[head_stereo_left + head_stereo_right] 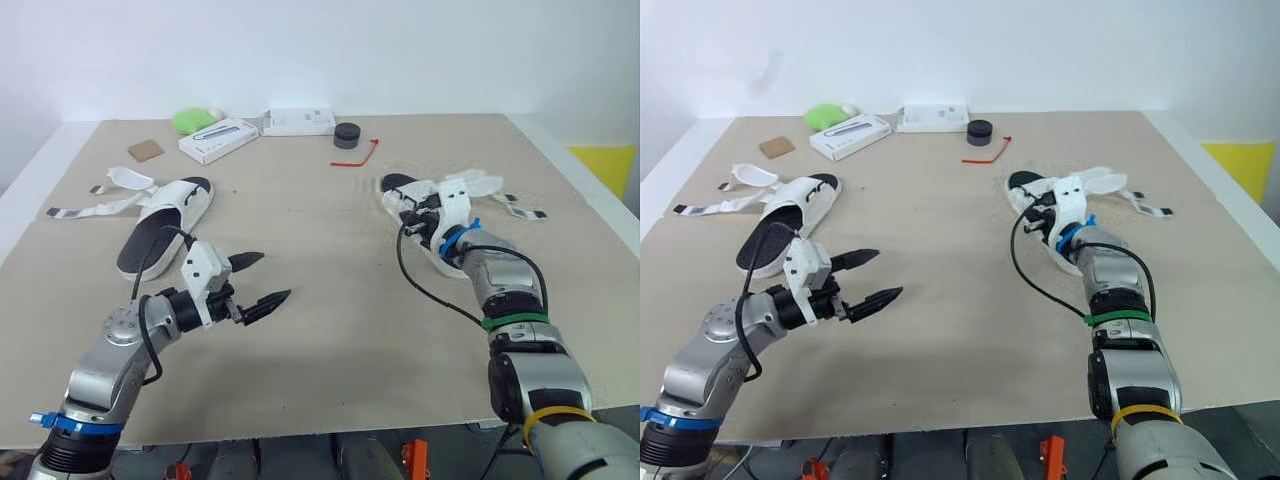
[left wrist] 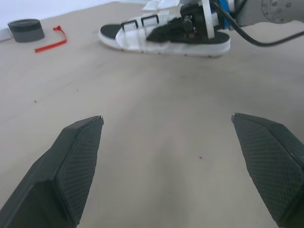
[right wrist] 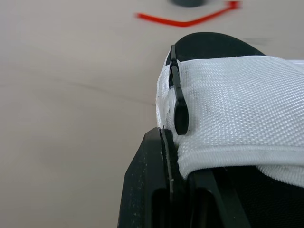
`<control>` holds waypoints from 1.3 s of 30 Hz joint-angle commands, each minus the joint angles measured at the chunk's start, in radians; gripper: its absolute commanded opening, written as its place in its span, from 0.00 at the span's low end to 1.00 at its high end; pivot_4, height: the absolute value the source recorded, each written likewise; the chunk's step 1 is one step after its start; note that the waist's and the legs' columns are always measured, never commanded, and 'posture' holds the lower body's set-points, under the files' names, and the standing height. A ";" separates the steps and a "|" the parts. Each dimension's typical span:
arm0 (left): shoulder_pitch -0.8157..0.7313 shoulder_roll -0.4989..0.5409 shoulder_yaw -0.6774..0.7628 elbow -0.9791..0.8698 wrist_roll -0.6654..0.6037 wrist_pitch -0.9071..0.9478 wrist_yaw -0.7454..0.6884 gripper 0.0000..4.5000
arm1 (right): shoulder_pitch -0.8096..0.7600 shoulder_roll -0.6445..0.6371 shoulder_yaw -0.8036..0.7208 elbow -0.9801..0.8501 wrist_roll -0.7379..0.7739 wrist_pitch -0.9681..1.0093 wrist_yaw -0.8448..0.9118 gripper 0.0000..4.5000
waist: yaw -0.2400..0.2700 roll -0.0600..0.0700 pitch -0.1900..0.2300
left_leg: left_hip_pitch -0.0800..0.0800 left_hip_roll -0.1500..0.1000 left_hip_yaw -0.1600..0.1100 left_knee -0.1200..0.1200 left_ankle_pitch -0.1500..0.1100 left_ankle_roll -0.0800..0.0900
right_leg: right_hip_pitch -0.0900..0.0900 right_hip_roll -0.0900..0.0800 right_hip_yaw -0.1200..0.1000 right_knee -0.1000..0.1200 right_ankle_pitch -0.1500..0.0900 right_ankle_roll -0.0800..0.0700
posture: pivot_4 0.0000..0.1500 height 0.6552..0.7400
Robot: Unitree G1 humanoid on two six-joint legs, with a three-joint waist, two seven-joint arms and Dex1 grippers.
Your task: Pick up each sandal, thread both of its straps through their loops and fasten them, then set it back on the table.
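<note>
Head stereo pair overlooks table (image 1: 330, 330); wrist cameras share sandal (image 2: 142, 40), right one closest.

A white box (image 1: 217, 139), green lump (image 1: 190, 120), black roll (image 1: 346, 135) and red strip (image 1: 357, 157) lie far back.

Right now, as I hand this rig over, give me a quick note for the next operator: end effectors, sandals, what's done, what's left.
Left end effector: open, empty, hovering over the table near its front.
Right end effector: closed on the white upper of the right sandal, which lies on the table.
Left sandal: flat on the table on the robot's left, untouched, loose straps spread out.
Done: nothing fastened; the right sandal's straps lie loose too.
To do: lift the right sandal, thread and fasten both straps, set it down; then the same for the left sandal.
</note>
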State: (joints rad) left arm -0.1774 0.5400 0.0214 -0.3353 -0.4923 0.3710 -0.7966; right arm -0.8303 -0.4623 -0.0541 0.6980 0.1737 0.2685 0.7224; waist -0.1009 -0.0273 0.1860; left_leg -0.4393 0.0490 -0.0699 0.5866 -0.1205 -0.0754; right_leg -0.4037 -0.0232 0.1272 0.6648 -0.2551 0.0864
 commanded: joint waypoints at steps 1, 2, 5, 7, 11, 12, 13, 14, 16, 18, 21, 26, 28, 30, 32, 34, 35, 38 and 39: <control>-0.028 0.051 0.064 -0.016 -0.047 0.031 -0.030 1.00 | 0.063 -0.071 0.080 -0.272 0.103 0.090 0.327 0.01 | -0.001 0.001 0.000 | 0.000 0.000 0.000 0.000 0.000 0.000 | 0.000 0.000 0.000 0.000 0.000 0.000 | 1.00 1.00; -0.029 0.063 0.070 -0.014 -0.057 0.042 -0.039 1.00 | 0.090 -0.096 0.103 -0.335 0.121 0.106 0.397 0.01 | 0.000 0.001 0.001 | 0.000 0.000 0.000 -0.001 0.000 0.000 | 0.000 0.000 0.000 0.000 -0.001 0.000 | 1.00 1.00; -0.036 0.102 0.087 0.000 -0.082 0.082 -0.062 1.00 | 0.152 -0.174 0.189 -0.506 0.164 0.157 0.594 0.01 | 0.001 0.002 0.001 | -0.001 0.000 0.000 -0.002 -0.001 -0.001 | -0.001 0.000 0.000 0.000 -0.003 0.001 | 1.00 1.00; -0.042 0.116 0.095 0.005 -0.091 0.096 -0.070 1.00 | 0.166 -0.200 0.230 -0.575 0.184 0.189 0.667 0.01 | 0.001 0.002 0.001 | -0.001 0.000 0.000 -0.002 -0.001 -0.002 | -0.001 0.000 0.000 0.000 -0.004 0.001 | 1.00 1.00; -0.051 0.121 0.095 -0.001 -0.111 0.119 -0.082 1.00 | 0.182 -0.219 0.305 -0.662 0.181 0.188 0.753 0.01 | 0.001 0.002 0.001 | 0.000 0.000 0.000 -0.002 -0.001 -0.002 | -0.001 0.000 0.000 0.000 -0.005 -0.003 | 1.00 1.00; -0.051 0.120 0.085 -0.003 -0.105 0.114 -0.088 1.00 | 0.177 -0.213 0.328 -0.664 0.165 0.174 0.762 0.01 | 0.001 0.002 0.001 | 0.000 0.000 0.000 -0.001 -0.001 -0.002 | -0.001 0.000 0.000 0.000 -0.005 -0.004 | 1.00 1.00; -0.053 0.116 0.068 -0.002 -0.090 0.107 -0.090 1.00 | 0.167 -0.201 0.353 -0.656 0.148 0.159 0.768 0.01 | 0.002 0.002 0.001 | 0.000 0.000 0.000 -0.001 -0.001 -0.002 | -0.001 0.000 0.000 0.000 -0.005 -0.004 | 1.00 1.00; -0.058 0.109 0.048 0.002 -0.080 0.108 -0.091 1.00 | 0.153 -0.184 0.371 -0.636 0.135 0.146 0.772 0.01 | 0.002 0.002 0.001 | 0.000 0.000 0.000 -0.001 -0.001 -0.002 | -0.001 0.000 0.000 0.000 -0.005 -0.004 | 1.00 1.00; -0.068 0.095 0.015 0.023 -0.055 0.101 -0.088 1.00 | 0.127 -0.159 0.395 -0.586 0.111 0.113 0.778 0.01 | 0.001 0.002 0.001 | 0.000 0.000 0.000 0.000 -0.001 -0.002 | -0.001 0.000 0.000 0.000 -0.005 -0.004 | 1.00 1.00; -0.076 0.089 -0.010 0.049 -0.030 0.085 -0.098 1.00 | 0.094 -0.128 0.414 -0.514 0.078 0.068 0.778 0.01 | 0.000 0.002 0.001 | 0.000 0.000 0.000 0.000 -0.001 -0.002 | -0.001 0.000 0.000 0.000 -0.004 -0.004 | 1.00 1.00; -0.091 0.084 -0.026 0.074 -0.019 0.076 -0.110 1.00 | 0.041 -0.087 0.433 -0.393 0.026 -0.003 0.771 0.01 | 0.000 0.001 0.001 | 0.001 0.001 0.000 0.000 0.000 -0.003 | -0.001 0.000 -0.001 0.000 -0.002 -0.005 | 1.00 1.00; -0.117 0.085 -0.040 0.130 0.021 0.052 -0.127 1.00 | 0.002 -0.069 0.439 -0.303 0.000 -0.070 0.804 0.01 | 0.002 0.001 0.001 | 0.001 0.001 0.000 0.000 0.000 -0.004 | -0.001 0.000 -0.001 0.000 -0.002 -0.004 | 1.00 1.00; -0.122 0.081 -0.038 0.154 0.034 0.039 -0.125 1.00 | 0.009 -0.076 0.438 -0.295 -0.005 -0.084 0.811 0.01 | 0.003 0.001 0.001 | 0.000 0.001 0.000 0.000 0.000 -0.004 | -0.001 0.000 -0.001 0.000 -0.002 -0.004 | 1.00 1.00; -0.128 0.067 -0.029 0.180 0.038 0.023 -0.122 1.00 | 0.015 -0.078 0.433 -0.281 -0.008 -0.091 0.804 0.01 | 0.003 0.001 0.001 | 0.000 0.001 0.000 0.000 0.000 -0.004 | -0.001 0.000 -0.001 0.000 -0.001 -0.003 | 1.00 1.00; -0.138 0.049 -0.020 0.202 0.026 0.013 -0.130 0.94 | 0.015 -0.072 0.429 -0.269 -0.010 -0.095 0.790 0.00 | 0.003 0.001 0.001 | 0.000 0.001 0.000 0.000 0.000 -0.004 | -0.001 0.000 -0.001 0.000 -0.002 -0.003 | 1.00 1.00; -0.153 0.033 -0.013 0.222 0.015 0.016 -0.127 0.82 | 0.014 -0.068 0.425 -0.265 -0.009 -0.098 0.780 0.00 | 0.004 0.001 0.001 | 0.000 0.001 0.000 0.000 0.000 -0.004 | -0.001 0.000 -0.001 0.000 -0.002 -0.003 | 1.00 1.00; -0.164 0.025 -0.009 0.232 0.006 0.018 -0.133 0.71 | 0.012 -0.065 0.423 -0.263 -0.007 -0.095 0.778 0.00 | 0.005 0.001 0.001 | 0.000 0.001 0.000 0.000 0.000 -0.004 | 0.000 0.000 -0.001 0.000 -0.001 -0.004 | 1.00 1.00; -0.201 0.014 -0.008 0.260 -0.017 0.030 -0.166 0.45 | 0.009 -0.063 0.422 -0.265 -0.002 -0.092 0.777 0.00 | 0.005 0.001 0.001 | 0.001 0.001 0.000 0.001 0.001 -0.003 | 0.000 0.000 -0.001 0.000 0.000 -0.004 | 1.00 1.00; -0.213 0.017 -0.015 0.272 -0.015 0.028 -0.182 0.38 | 0.009 -0.064 0.422 -0.267 -0.002 -0.092 0.778 0.00 | 0.005 0.001 0.001 | 0.001 0.001 0.000 0.001 0.002 -0.003 | 0.000 0.000 -0.001 0.000 0.000 -0.004 | 1.00 1.00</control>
State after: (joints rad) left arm -0.3587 0.5550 -0.0192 -0.0710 -0.4888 0.4106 -0.9495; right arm -0.8197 -0.5177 0.3804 0.4204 0.1981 0.1685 1.5036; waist -0.0963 -0.0262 0.1868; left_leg -0.4384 0.0496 -0.0698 0.5873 -0.1180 -0.0797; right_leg -0.4040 -0.0232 0.1263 0.6651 -0.2548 0.0827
